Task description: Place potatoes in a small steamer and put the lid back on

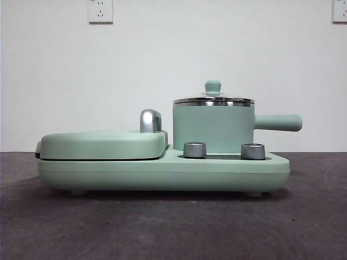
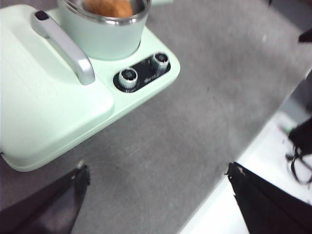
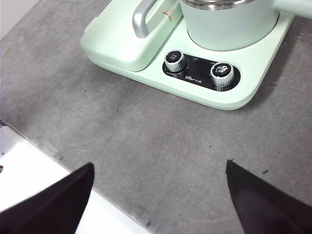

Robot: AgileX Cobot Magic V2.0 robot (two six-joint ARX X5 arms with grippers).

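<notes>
On the right half of the mint green cooker base (image 1: 162, 170) stands the small steamer (image 1: 212, 129), upright, its straight handle (image 1: 277, 122) pointing away from the flat griddle cover (image 1: 103, 143) beside it; the lid (image 1: 213, 99) sits level on the steamer's steel rim in the front view, knob up; the potato (image 2: 108, 7) shows as an orange-brown lump inside the pot in the left wrist view, low within the rim, though that view cuts off the top of the pot and I cannot tell the glass from it; two steel dials (image 3: 174, 61) sit on a black panel just in front of the pot; a chrome handle (image 1: 150, 120) rises from the griddle cover, near the steamer but not touching it; the left pincer (image 2: 156, 195) hangs over the bare grey surface (image 1: 173, 227) well apart from the cooker, its jaws spread wide with nothing between them; the right pincer (image 3: 158, 195) is likewise over the grey surface in front of the dials, jaws wide apart and empty; neither arm shows in the front view; judged from how things lie, both steps look done, potato in and lid on, so the moment reads as the close of the task; the next move would call only for keeping both arms clear of the cooker, and perhaps for checking that the lid is seated evenly, since a nudge to the long handle could shift the pot on its base.
</notes>
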